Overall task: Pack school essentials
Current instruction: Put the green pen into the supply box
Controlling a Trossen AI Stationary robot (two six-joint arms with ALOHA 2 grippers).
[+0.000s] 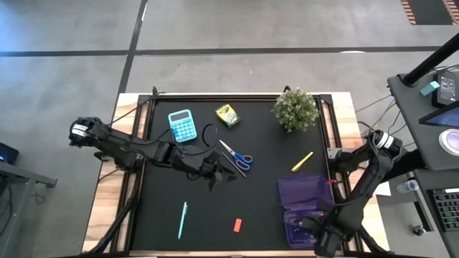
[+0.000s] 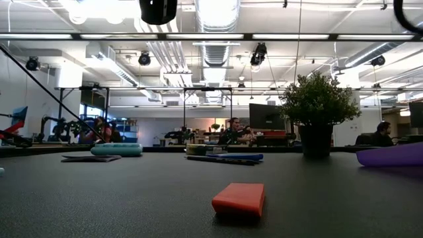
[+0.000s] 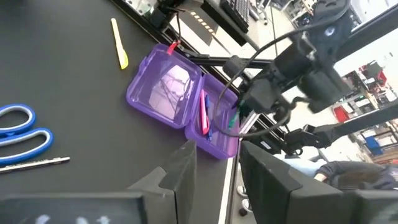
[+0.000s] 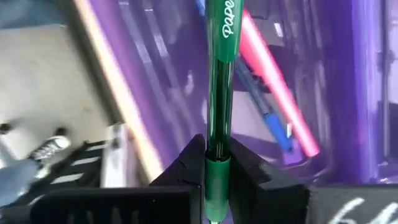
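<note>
My right gripper [image 4: 217, 163] hangs over the open purple case [image 1: 305, 204] at the table's right near corner, shut on a green pen [image 4: 219, 74]. A pink pen [image 4: 277, 81] and a blue pen [image 4: 267, 121] lie in the case's tray. My left gripper [image 3: 217, 171] is open at mid-table [image 1: 215, 172], beside the blue-handled scissors [image 1: 237, 156], touching nothing. A teal pen [image 1: 183, 218] and the orange eraser [image 1: 237, 225] lie flat near the near edge. A yellow pen [image 1: 302, 160] and the yellow crayon box [image 1: 227, 115] lie farther back. My right gripper pinches the green pen between its two fingers close to one end [image 4: 217, 171]. The fingers come from above, pointing down into the case, and the pen runs on along them. The pen hangs below the gripper [image 3: 233, 121], its lower end over the tray; whether it touches the tray I cannot tell.
A teal calculator [image 1: 182, 125] lies far left of centre. A green potted plant [image 1: 295, 109] stands at the far right. The case lid [image 3: 165, 90] lies open flat on the far side of the tray. The orange eraser lies on the black mat between the teal pen and the case. People sit in the room beyond.
</note>
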